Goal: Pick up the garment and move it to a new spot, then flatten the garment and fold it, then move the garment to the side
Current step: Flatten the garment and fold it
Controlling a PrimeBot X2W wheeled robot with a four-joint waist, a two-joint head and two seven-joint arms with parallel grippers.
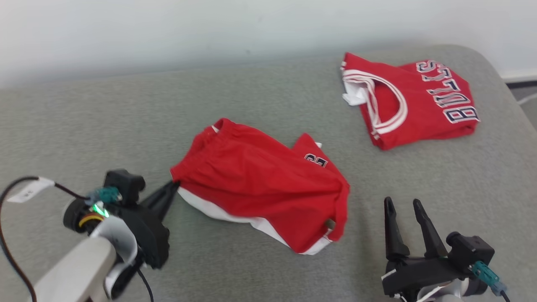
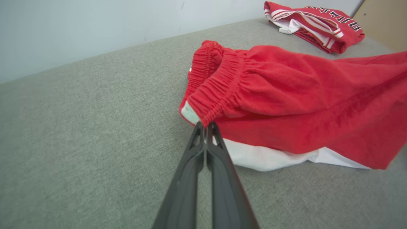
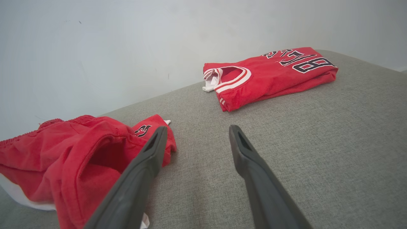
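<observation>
The garment [image 1: 260, 184] is a crumpled pair of red shorts with white trim, lying in the middle of the grey cushioned surface [image 1: 105, 117]. My left gripper [image 1: 174, 184] is shut on the corner of its elastic waistband, at the shorts' left end. In the left wrist view the two fingers meet at the gathered red waistband [image 2: 216, 95], tips [image 2: 206, 124] pinching the fabric. My right gripper [image 1: 403, 203] stands open to the right of the shorts, nothing between its fingers. In the right wrist view the garment [image 3: 79, 152] lies left of the open gripper [image 3: 197, 132].
A folded red jersey [image 1: 411, 98] with dark lettering lies at the back right, also seen as the jersey [image 2: 318, 22] and the jersey [image 3: 270, 73] in the wrist views. A pale wall runs behind the surface. The surface's right edge curves off past the jersey.
</observation>
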